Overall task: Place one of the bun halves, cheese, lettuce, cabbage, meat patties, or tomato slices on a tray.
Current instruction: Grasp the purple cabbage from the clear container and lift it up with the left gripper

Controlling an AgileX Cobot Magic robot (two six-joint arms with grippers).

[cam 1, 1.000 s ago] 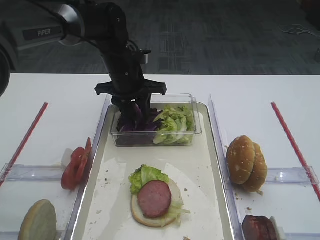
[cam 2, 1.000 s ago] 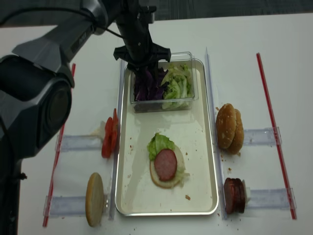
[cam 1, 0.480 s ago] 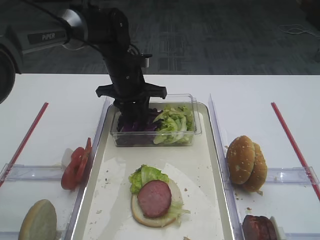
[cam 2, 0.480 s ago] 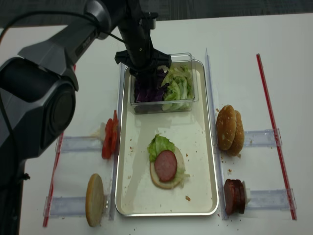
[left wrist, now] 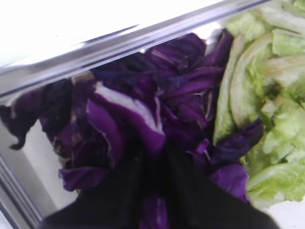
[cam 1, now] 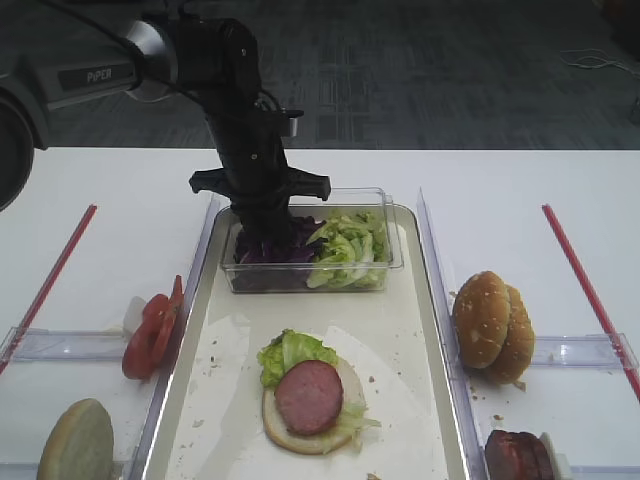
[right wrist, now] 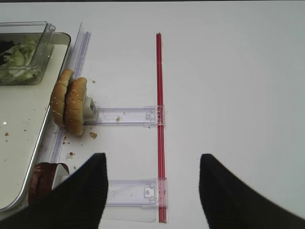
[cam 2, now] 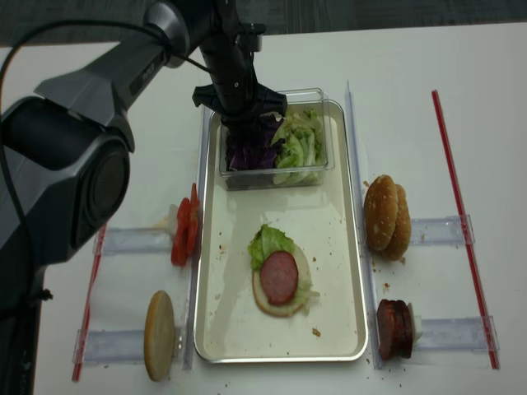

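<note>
My left gripper (cam 1: 268,222) reaches down into a clear plastic box (cam 1: 310,278) at the far end of the cream tray (cam 1: 425,330). Its jaws are shut on deep purple cabbage (left wrist: 143,109), which bunches between the black fingers (left wrist: 119,191). Pale green lettuce (left wrist: 267,95) fills the box's right half. On the tray lies a bun half (cam 1: 290,430) topped with lettuce (cam 1: 285,355) and a meat patty (cam 1: 308,396). My right gripper (right wrist: 152,160) hangs open over bare table to the right of the tray, holding nothing.
Two bun halves (cam 1: 492,325) stand on edge right of the tray, with meat patties (cam 1: 518,455) below them. Tomato slices (cam 1: 150,330) and another bun half (cam 1: 75,440) sit left of it. Red strips (cam 1: 585,280) run along both table sides.
The left gripper's jaws, spread over the cabbage a second ago, have sunk into the box and closed on the purple leaves. Nothing else moved.
</note>
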